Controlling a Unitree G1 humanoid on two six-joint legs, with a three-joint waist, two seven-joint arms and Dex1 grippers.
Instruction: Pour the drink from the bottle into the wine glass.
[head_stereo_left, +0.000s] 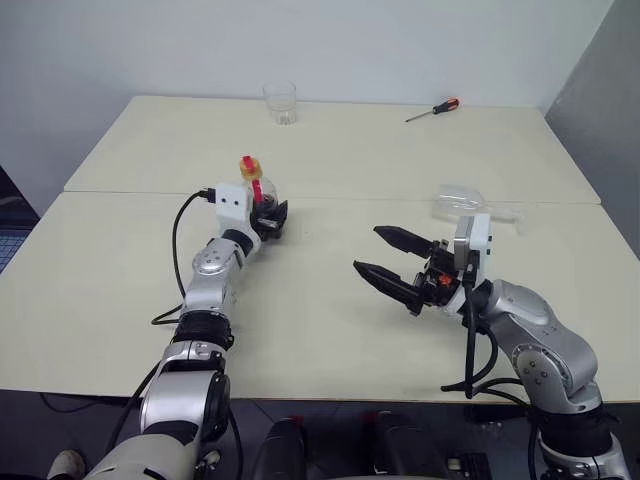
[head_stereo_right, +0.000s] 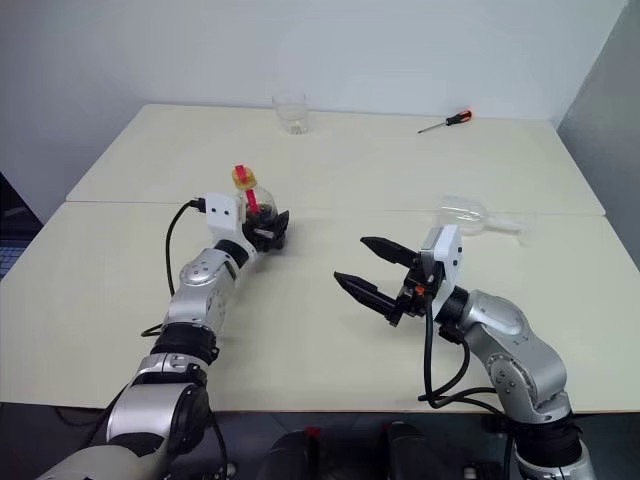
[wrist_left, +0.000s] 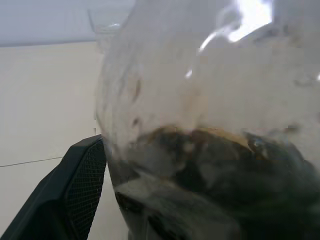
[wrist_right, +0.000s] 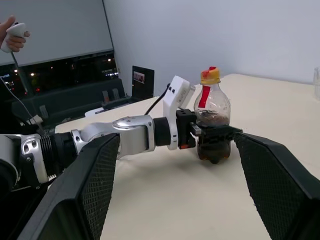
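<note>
The left gripper (wrist_right: 212, 135), fingers spread, is flanking the light, slippery, squashable bottle (wrist_right: 212, 117) at its rounded lower body, the best hold.

Clear, glossy plastic on the bottle (wrist_right: 212, 117), with a smooth yellow cap, a red label strip and dark drink (wrist_right: 214, 148) pooled low behind the shiny wall. Matt pale laminate across the table (head_stereo_left: 330, 320); transparent glass on the tumbler (head_stereo_left: 280, 102) and on the wine glass (head_stereo_right: 470, 214) lying on its side. Matt black fingers with fine mesh-textured pads (wrist_right: 95, 185) on the right gripper (head_stereo_left: 385, 255); satin silver metal and white plastic housings along both arms.
</note>
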